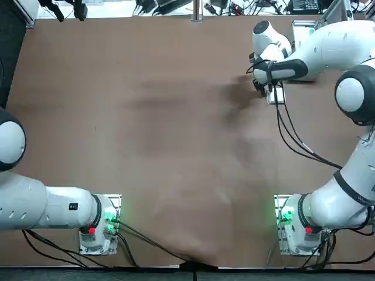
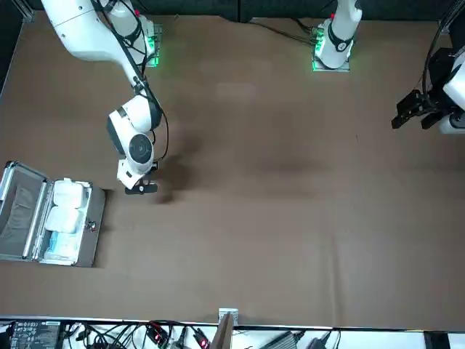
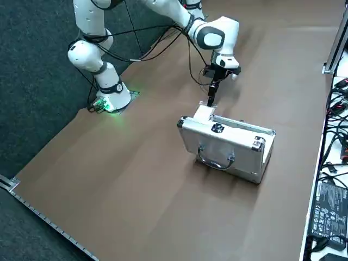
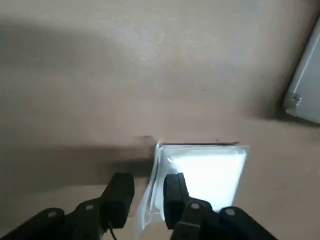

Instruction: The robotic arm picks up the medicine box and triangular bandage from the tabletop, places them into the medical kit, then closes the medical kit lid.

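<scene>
Bare tabletop gives room left of right gripper; opened medical kit blocks near its right

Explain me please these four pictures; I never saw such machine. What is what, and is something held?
The machine is a pair of white robot arms mounted on a brown table. The right arm is the working one. One picture looks down from overhead, one faces the robot across the table, one looks from its right side, and one comes from the right wrist.

On the table stands a silver case, its lid open, with white packages inside. Beside the case, near the right gripper, is a shiny white packet. The gripper's two fingers are apart, and the packet does not seem held.
</scene>
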`<action>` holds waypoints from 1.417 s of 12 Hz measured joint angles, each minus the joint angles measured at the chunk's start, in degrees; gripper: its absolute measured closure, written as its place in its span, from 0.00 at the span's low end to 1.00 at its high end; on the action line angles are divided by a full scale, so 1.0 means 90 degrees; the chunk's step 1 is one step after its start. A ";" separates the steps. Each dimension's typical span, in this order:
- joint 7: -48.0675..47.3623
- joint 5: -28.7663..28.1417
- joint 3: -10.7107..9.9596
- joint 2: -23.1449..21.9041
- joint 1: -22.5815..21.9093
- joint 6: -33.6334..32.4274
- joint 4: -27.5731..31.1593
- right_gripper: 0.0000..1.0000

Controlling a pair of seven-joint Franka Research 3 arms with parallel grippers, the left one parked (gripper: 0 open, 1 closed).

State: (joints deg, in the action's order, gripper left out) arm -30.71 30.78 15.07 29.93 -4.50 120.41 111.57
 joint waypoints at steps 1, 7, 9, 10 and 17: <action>-0.0041 0.0011 -0.0016 0.0012 0.0000 0.0000 -0.0001 0.59; -0.0083 0.0073 -0.0023 0.0042 -0.0003 -0.0138 -0.0033 0.96; -0.0083 0.0086 -0.0023 0.0043 -0.0002 -0.0231 -0.0083 0.99; -0.0083 0.0086 -0.0023 0.0056 -0.0002 -0.0310 -0.0159 0.99; -0.0084 0.0085 -0.0008 0.0021 -0.0008 -0.1167 -0.0861 0.99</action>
State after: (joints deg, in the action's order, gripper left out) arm -31.47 31.55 15.00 30.12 -4.56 109.91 103.81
